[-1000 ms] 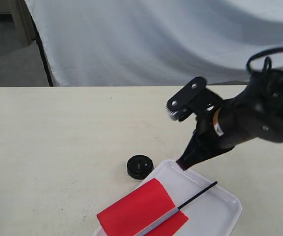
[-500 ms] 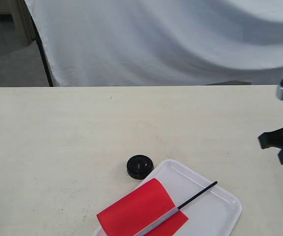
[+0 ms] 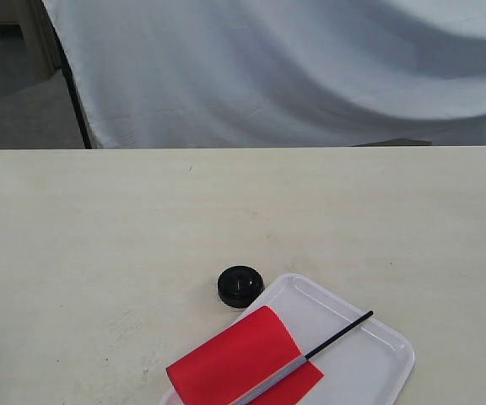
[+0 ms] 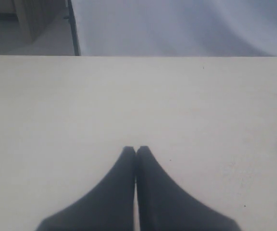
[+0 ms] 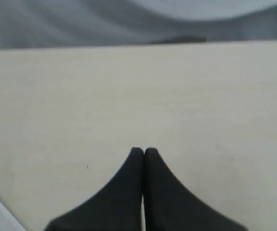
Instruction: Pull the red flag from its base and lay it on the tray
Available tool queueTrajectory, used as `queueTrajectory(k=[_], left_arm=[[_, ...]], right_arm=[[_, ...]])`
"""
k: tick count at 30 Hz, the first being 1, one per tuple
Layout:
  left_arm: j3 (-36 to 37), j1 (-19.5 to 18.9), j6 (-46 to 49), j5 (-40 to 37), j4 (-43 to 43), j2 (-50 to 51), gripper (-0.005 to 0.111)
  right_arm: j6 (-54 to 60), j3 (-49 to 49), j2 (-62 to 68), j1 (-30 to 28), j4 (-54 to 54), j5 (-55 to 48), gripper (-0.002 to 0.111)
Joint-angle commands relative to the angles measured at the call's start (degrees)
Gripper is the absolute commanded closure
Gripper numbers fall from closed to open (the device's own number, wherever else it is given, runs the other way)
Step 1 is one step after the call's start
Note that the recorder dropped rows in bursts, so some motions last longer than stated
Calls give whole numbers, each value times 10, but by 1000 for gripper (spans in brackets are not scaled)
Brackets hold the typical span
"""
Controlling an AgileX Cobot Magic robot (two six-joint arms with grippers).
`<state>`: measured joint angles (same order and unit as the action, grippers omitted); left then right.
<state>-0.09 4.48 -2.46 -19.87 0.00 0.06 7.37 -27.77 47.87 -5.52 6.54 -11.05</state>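
Lying: the red flag [image 3: 236, 359] rests flat in the tray [image 3: 392, 344], its cloth spread toward 8 o'clock and its thin black rod [image 3: 342, 330] pointing toward 2 o'clock; the cloth's lower end runs out of the exterior view.
Base: the base [image 3: 240, 286] sits on the table [image 3: 125, 228] at 11 o'clock from the cloth, just beside the tray's corner, with nothing standing in it.
Feel: probably very light; the cloth is limp and likely to sag, while the rod is stiff but slender and apt to roll.
Hold: best on the bare rod or the grey sleeve [image 3: 270, 379], not on the cloth.
Progress: the flag is not yet in the base.
Left gripper [image 4: 135, 149]: fingers pressed together, empty, over bare table.
Right gripper [image 5: 144, 150]: fingers pressed together, empty, over bare table.
Exterior view: neither arm shows.
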Motion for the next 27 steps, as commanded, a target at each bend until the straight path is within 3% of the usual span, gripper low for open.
queueTrajectory(k=[1, 6, 20, 27], left_arm=[[1, 4, 1, 2, 0, -1, 107], [1, 4, 1, 2, 0, -1, 107], [1, 4, 1, 2, 0, -1, 107], [1, 4, 1, 2, 0, -1, 107]], right_arm=[[0, 53, -86, 22, 3, 71, 109], [20, 118, -168, 41, 3, 170, 109], [18, 122, -348, 124, 3, 157, 109], [18, 123, -469, 131, 3, 151, 109]])
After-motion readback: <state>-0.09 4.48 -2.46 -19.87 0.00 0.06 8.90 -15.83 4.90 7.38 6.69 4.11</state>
